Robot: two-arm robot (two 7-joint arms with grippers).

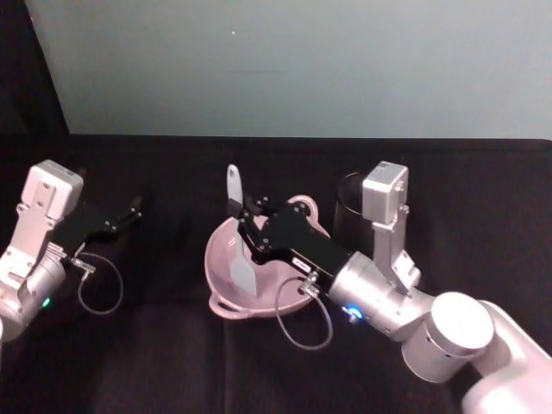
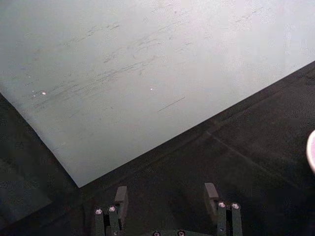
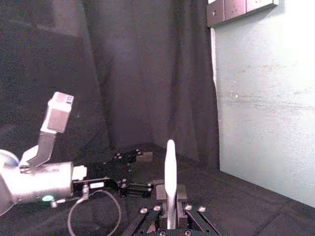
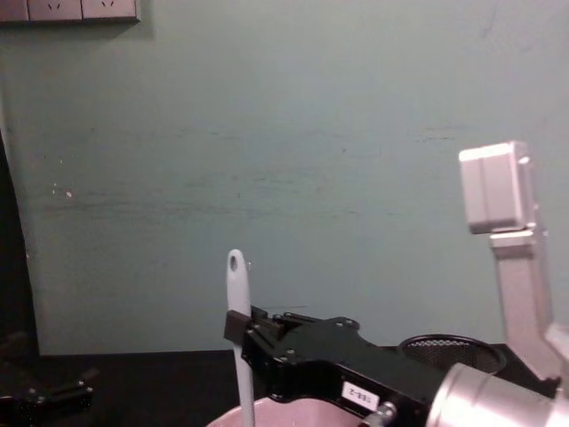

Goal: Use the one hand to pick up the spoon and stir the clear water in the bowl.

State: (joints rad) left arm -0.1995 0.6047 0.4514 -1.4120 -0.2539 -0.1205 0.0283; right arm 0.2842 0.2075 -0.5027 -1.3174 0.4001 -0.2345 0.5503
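Right gripper [image 1: 243, 214]: fingers clamped on spoon [image 1: 234, 183], axis near upright, blade below them in the bowl [image 1: 212, 259], table centre (left gripper [image 1: 131, 210] open, parked near left edge). You can stir now.

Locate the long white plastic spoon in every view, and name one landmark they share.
Head view: long white plastic spoon centre, standing in the pale pink bowl, held by the black right gripper.
Left wrist view: open left gripper above black cloth, bowl rim at right edge.
Right wrist view: bottom centre, upright.
Chest view: bottom, left of centre.
Shared landmark: the pale green wall.
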